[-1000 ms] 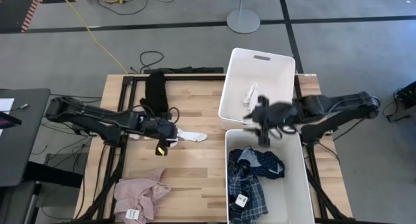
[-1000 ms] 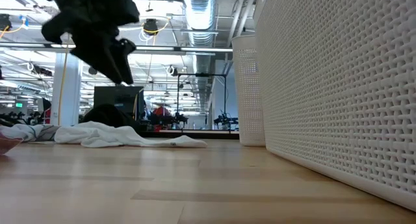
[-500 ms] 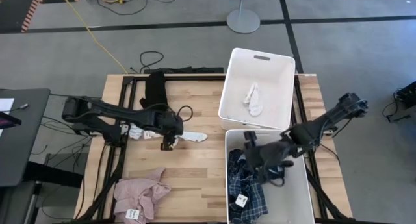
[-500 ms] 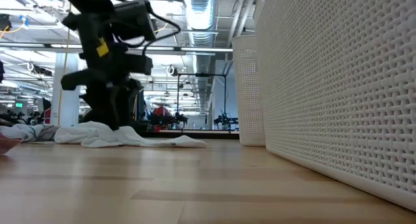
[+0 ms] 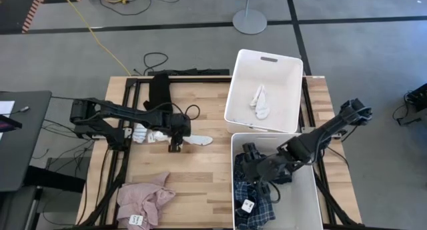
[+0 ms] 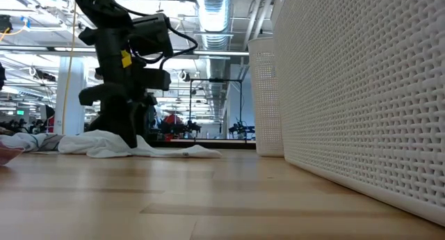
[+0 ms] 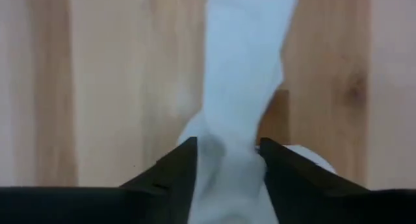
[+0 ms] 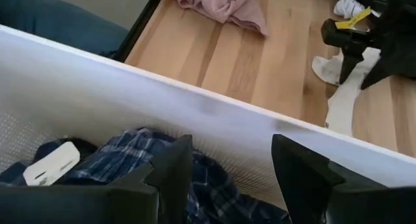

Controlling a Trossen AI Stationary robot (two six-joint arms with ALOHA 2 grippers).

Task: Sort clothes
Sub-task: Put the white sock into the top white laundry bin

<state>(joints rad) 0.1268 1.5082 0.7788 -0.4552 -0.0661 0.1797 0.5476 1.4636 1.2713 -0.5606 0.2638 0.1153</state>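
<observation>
The left claw (image 5: pixel 175 147) is down on the wooden surface (image 5: pixel 207 177) near its middle, its fingers (image 7: pixel 174 178) set on either side of a white sock (image 5: pixel 195 140) with the cloth between them; whether they are pressing the sock cannot be told, though the gap is narrow. In the low view the same claw (image 6: pixel 125 139) stands upright over the sock (image 6: pixel 139 147), which lies flat and stretches toward the bins. More white and striped socks (image 5: pixel 141 134) lie bunched just at 9 o'clock of that claw, under the left arm.

The right claw (image 5: pixel 248 165) hangs inside the near white bin (image 5: pixel 310 197), at about 4 o'clock on the surface, its fingers (image 8: pixel 170 169) spread apart and holding nothing, just above the blue plaid shirt (image 5: pixel 257 200) that lies in that bin. A white tag (image 5: pixel 248 205) shows on the shirt.

The far white bin (image 5: pixel 267 63), at about 1 o'clock, holds a white sock pair (image 5: pixel 260 101). A black piece (image 5: pixel 159 93) lies at about 11 o'clock near the far edge. A pink piece (image 5: pixel 143 200) lies crumpled at 7 o'clock near the front edge, well apart from both claws.
</observation>
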